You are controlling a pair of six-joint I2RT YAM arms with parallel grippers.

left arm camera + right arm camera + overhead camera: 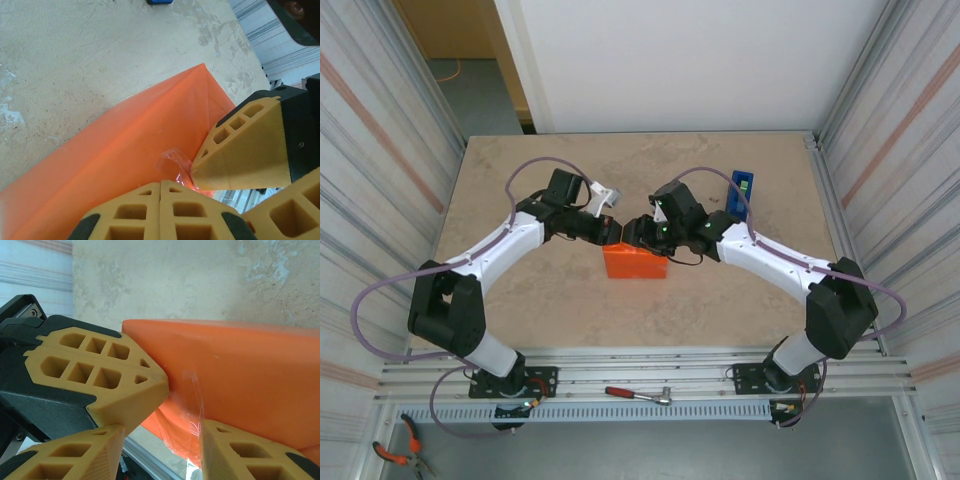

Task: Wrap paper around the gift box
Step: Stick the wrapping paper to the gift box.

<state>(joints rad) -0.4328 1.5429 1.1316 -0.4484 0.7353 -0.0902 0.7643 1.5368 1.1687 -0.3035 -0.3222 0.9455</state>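
The orange paper (635, 263) is folded into a parcel at the middle of the table, and the gift box is hidden inside it. My left gripper (616, 232) is shut. Its tips (164, 192) press on the paper (125, 150) at the parcel's top edge. A crumpled strip of clear tape (176, 165) lies on the paper there. My right gripper (638, 232) faces the left one, tip to tip. Its jaws (161, 427) stand open around the parcel's edge (240, 375), and the tape (194, 390) clings to its right fingertip (220, 440).
A blue tape dispenser (742, 190) stands at the back right of the table, its edge (160, 1) at the top of the left wrist view. A red-handled tool (638, 395) lies on the front rail, pliers (398, 450) below it. Striped curtains close both sides.
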